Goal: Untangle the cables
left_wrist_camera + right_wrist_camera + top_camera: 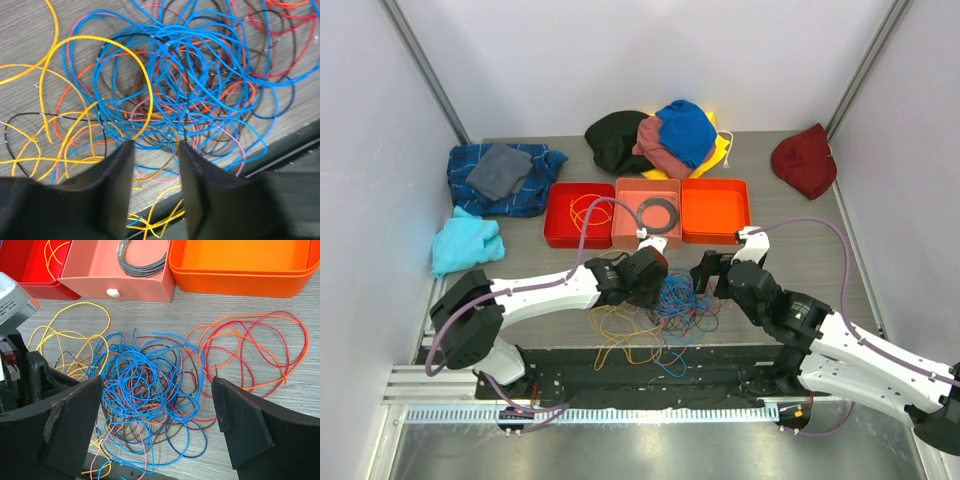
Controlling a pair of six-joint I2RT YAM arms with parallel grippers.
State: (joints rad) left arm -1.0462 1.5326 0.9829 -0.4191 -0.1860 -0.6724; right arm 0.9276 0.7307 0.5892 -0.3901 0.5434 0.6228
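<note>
The cables lie in one tangle on the table's near middle: blue ones bunched at the centre, yellow ones at the left, red and orange loops at the right. My left gripper is open just above the tangle's near-left edge, with a yellow strand between its jaws; in the top view it hangs over the tangle's left part. My right gripper is wide open above the blue bunch and empty; in the top view it is at the tangle's right side.
Behind the tangle stand a red tray holding a yellow cable, a salmon tray holding a black ring, and an orange tray. Cloths lie at the left, back and back right. A black mat borders the near edge.
</note>
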